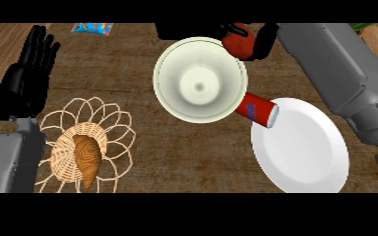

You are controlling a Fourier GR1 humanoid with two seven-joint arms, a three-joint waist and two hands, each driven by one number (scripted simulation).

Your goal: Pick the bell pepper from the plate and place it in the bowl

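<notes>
Fingers of the right hand (pixel 255 40) are curled round the red bell pepper (pixel 238 44), which it holds at the upper right rim of the bowl (pixel 199 80), up off the white plate (pixel 303 150). The pepper is rounded and glossy, partly covered by the black fingers, so which way its stem points cannot be told. Its grey forearm runs down the right side of the view.

The left hand (pixel 29 75) rests at the left edge, released, fingers straight and pointing up, holding nothing.

The bowl is round, cream-coloured and smooth, with a paler centre, seen from above near the middle of the brown, grainy tabletop (pixel 184 155). The plate is plain, glossy and oval-looking, lying at the lower right. A red can (pixel 260 110) with a silver end lies on its side between bowl and plate, its long axis slanting from upper left to lower right, its end over the plate's rim. At lower left a woven wicker basket (pixel 85 145) with looped edging holds a golden croissant (pixel 87 160). A blue packet (pixel 94 28) lies at the top left.
</notes>
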